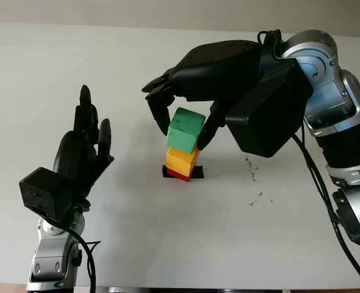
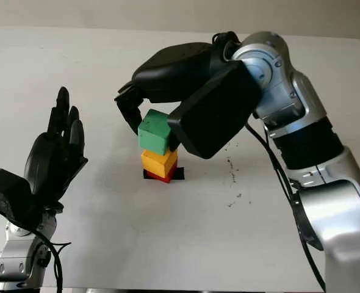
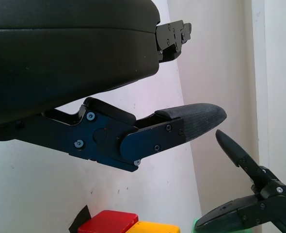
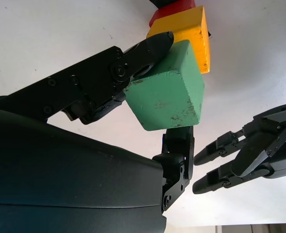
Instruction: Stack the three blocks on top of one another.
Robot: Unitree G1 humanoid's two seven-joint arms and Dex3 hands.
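The last step is in hand: the right hand (image 1: 183,125) grips the green block (image 1: 185,130) between its fingers, tilted, its lower edge on the yellow block (image 1: 182,161), which sits on the red block (image 1: 179,175) below. Next, I judge, level it, then release. The left hand (image 1: 82,152) is open, well apart over the bench (image 1: 168,244).
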